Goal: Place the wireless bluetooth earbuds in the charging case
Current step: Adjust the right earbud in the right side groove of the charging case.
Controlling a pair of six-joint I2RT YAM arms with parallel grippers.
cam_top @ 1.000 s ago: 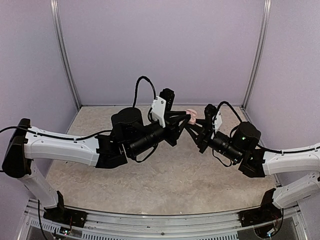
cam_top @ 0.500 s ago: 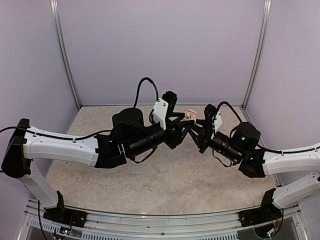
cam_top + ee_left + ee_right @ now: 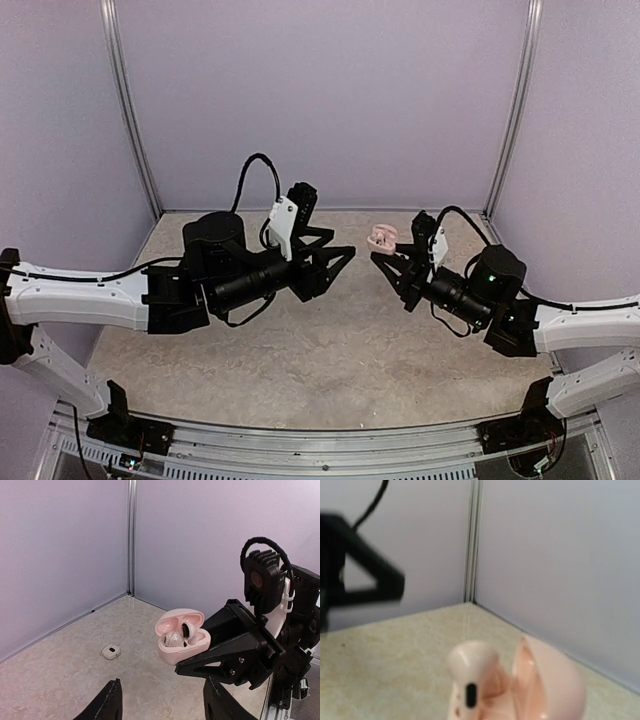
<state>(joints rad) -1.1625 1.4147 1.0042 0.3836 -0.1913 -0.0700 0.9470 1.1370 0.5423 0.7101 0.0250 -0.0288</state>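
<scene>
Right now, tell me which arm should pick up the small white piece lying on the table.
Left. The left tool is open and empty, with the white piece on the table ahead of it in its wrist view. The right tool is shut on the open pink case.

You are looking into one enclosed cell. Back wall (image 3: 320,100): pale lilac panel, standing plain and matte. Left wall (image 3: 50,120) and right wall (image 3: 585,120): same lilac, angling in toward it. Left post (image 3: 130,110) and right post (image 3: 513,110): aluminium strips, running up where the panels are meeting. Tabletop (image 3: 330,360): beige with a marbled stone pattern, serving as the cell's floor and meeting the walls at a thin dark seam. Front rail (image 3: 320,445): ribbed aluminium, running along your near edge. Light: falling soft and even, leaving faint shadows on the tabletop.
</scene>
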